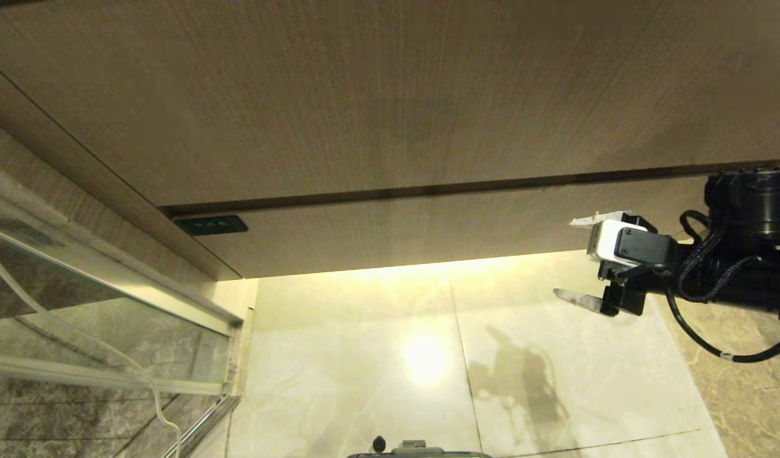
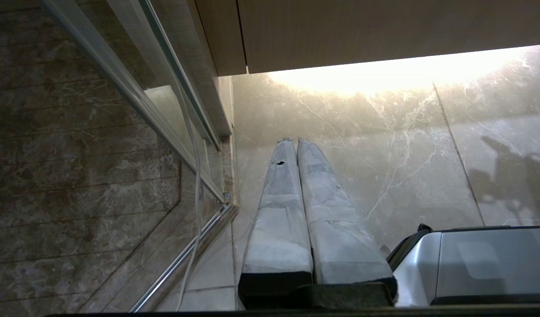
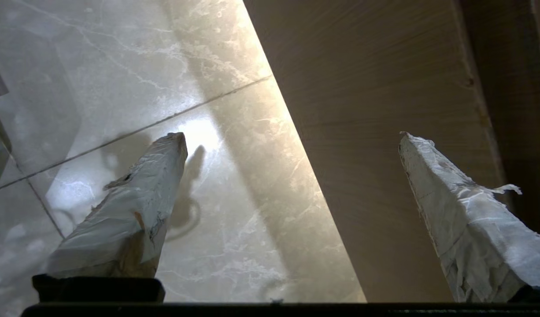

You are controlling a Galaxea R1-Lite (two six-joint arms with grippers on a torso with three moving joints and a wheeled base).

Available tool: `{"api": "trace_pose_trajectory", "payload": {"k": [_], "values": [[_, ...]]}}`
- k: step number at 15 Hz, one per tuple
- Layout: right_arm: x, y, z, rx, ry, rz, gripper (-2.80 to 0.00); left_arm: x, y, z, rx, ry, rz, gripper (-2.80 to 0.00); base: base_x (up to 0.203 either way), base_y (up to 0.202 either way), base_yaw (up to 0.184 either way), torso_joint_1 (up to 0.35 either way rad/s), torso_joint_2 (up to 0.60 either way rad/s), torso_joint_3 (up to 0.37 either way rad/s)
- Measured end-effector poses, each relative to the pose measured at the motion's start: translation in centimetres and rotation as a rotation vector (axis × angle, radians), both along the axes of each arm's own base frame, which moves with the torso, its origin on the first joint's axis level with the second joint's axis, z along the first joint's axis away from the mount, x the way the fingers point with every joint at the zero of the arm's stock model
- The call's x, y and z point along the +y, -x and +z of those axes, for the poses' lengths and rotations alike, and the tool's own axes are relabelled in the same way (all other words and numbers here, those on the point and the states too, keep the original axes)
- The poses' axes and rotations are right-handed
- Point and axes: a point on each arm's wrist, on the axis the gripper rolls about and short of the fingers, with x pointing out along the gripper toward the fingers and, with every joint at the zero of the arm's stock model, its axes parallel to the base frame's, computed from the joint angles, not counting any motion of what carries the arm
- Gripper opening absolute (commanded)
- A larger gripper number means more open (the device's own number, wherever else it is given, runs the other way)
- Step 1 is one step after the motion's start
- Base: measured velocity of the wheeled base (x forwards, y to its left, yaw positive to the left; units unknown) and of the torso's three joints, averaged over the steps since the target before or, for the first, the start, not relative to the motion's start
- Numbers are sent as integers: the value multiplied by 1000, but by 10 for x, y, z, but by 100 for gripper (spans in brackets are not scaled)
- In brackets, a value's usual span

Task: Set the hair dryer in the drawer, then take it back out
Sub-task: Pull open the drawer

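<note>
Above the pale marble floor (image 1: 364, 356), the wide beige wood-grain drawer (image 1: 428, 232) is shut; hair dryer not visible; right tool (image 1: 574, 261), fingers spread wide and empty, should hook the front edge squarely; left tool (image 2: 292, 143) closed, parked.

A: Right arm status?
B: Extended in from 3 o'clock in the head view. Right gripper (image 1: 581, 261) is held with jaws spread wide, nothing gripped.
A: Left?
B: Left gripper (image 2: 292, 141) is pointed toward 12 o'clock, fingers pressed together, empty.
</note>
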Motion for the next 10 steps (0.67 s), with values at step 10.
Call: {"api": "trace_pose_trajectory", "payload": {"k": [10], "values": [[-14,-24,-3,-79,-82,106,0,0,0,0,0,0,0,-280,0,0,0,0,0,0]]}}
